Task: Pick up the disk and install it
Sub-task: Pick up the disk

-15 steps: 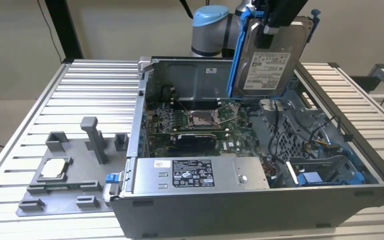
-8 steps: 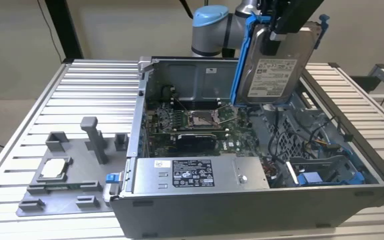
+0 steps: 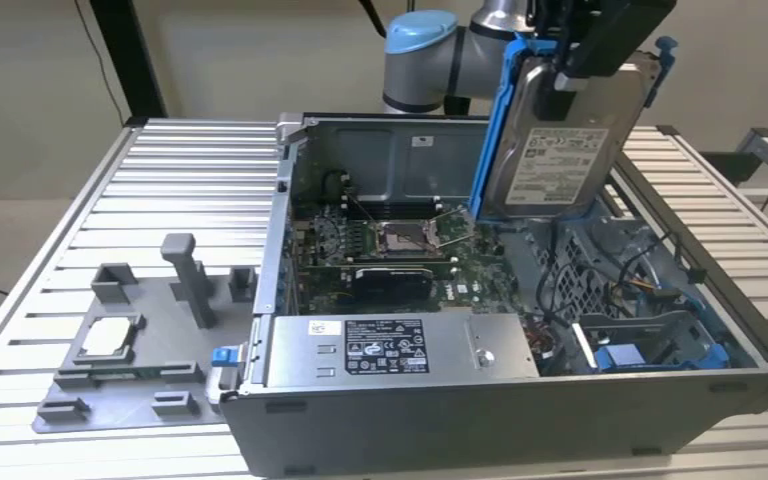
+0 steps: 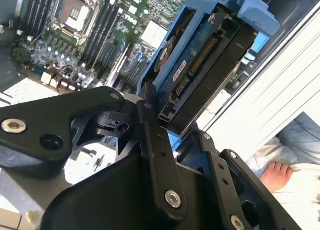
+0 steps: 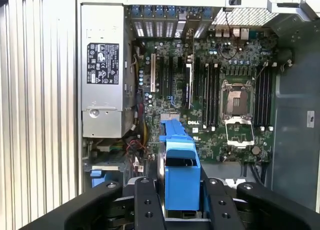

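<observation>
Exterior view's left: a grey fixture plate (image 3: 144,385) is laid on the slatted desk (image 3: 184,170), with a small silver chip (image 3: 107,338) seated in it.

Centre of the frame: the open computer case (image 3: 491,420) is laid on its side. A grey power supply (image 3: 384,345) is mounted along the near wall. The motherboard (image 3: 357,250) with a bare CPU socket (image 3: 400,238) is seen behind it.

Upper right of the frame: the disk (image 3: 558,150) is held above the open case, on edge and slightly tilted, with its label toward the camera and its blue frame (image 3: 488,140) clipped around it. The tool (image 3: 578,75) is closed on the disk's upper end. In both wrist views the black fingers (image 5: 146,207) (image 4: 155,155) are seen clamped either side of the blue frame, with the motherboard seen beyond the disk.

Lower right of the case: a blue drive bay (image 3: 624,355) is seen, well apart from the disk.
</observation>
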You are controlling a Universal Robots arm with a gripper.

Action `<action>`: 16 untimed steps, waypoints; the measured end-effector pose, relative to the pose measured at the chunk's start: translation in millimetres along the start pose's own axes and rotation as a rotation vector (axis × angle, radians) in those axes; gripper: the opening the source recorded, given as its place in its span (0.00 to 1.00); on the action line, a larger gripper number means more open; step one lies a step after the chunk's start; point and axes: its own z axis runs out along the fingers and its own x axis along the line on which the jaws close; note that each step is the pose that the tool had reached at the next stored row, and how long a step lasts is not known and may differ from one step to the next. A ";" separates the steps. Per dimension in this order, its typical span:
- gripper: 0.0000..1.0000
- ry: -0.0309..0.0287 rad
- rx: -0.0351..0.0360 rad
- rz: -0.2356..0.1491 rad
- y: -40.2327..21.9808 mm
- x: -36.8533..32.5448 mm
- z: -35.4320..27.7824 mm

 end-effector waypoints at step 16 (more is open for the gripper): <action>0.00 -0.0012 0.0000 0.000 -11.8 41.3 -0.8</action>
